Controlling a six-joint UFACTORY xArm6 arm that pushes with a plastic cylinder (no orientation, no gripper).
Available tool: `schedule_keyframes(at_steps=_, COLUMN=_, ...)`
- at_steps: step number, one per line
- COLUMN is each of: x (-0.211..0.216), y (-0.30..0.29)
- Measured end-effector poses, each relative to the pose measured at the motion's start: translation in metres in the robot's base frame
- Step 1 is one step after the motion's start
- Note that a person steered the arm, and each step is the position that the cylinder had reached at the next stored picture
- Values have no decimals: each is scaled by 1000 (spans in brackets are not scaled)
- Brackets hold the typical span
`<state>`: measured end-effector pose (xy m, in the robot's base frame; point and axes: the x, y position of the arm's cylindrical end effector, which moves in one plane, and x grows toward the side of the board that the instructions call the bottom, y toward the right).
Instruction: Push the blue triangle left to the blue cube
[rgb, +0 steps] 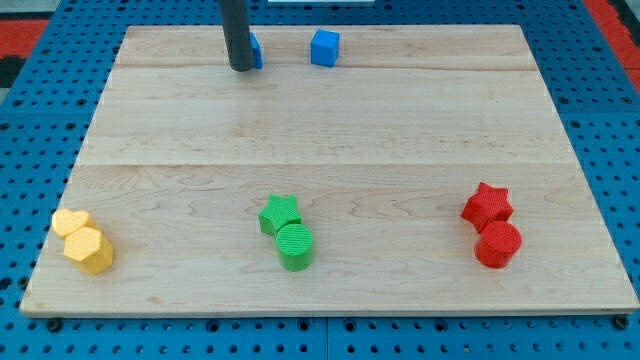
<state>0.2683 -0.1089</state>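
Observation:
A blue cube (324, 47) sits near the board's top edge, a little right of centre. A second blue block (257, 51) lies to its left, with a gap between them. It is mostly hidden behind my rod, so I cannot make out its shape. My tip (240, 68) rests on the board at this block's left side, touching it or nearly so.
On the wooden board (400, 130), a green star (281, 212) and a green cylinder (294, 246) sit together at the bottom centre. A red star (487, 204) and a red cylinder (498, 244) are at the bottom right. A yellow heart (70, 222) and a yellow hexagon (89, 250) are at the bottom left.

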Motion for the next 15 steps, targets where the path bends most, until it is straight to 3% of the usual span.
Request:
schedule_keyframes(at_steps=1, x=-9, y=-8)
schedule_keyframes(at_steps=2, x=-10, y=-80)
schedule_keyframes(at_steps=3, x=-21, y=12)
schedule_keyframes(at_steps=4, x=-23, y=56)
schedule_keyframes(at_steps=5, x=27, y=40)
schedule_keyframes(at_steps=6, x=35, y=113)
schedule_keyframes(at_steps=7, x=12, y=177)
schedule_keyframes(at_steps=8, x=-71, y=203)
schedule_keyframes(at_steps=11, x=-75, y=126)
schedule_keyframes(at_steps=12, x=-75, y=64)
schedule_keyframes(at_steps=13, x=-61, y=19)
schedule_keyframes(at_steps=15, x=-12, y=-2)
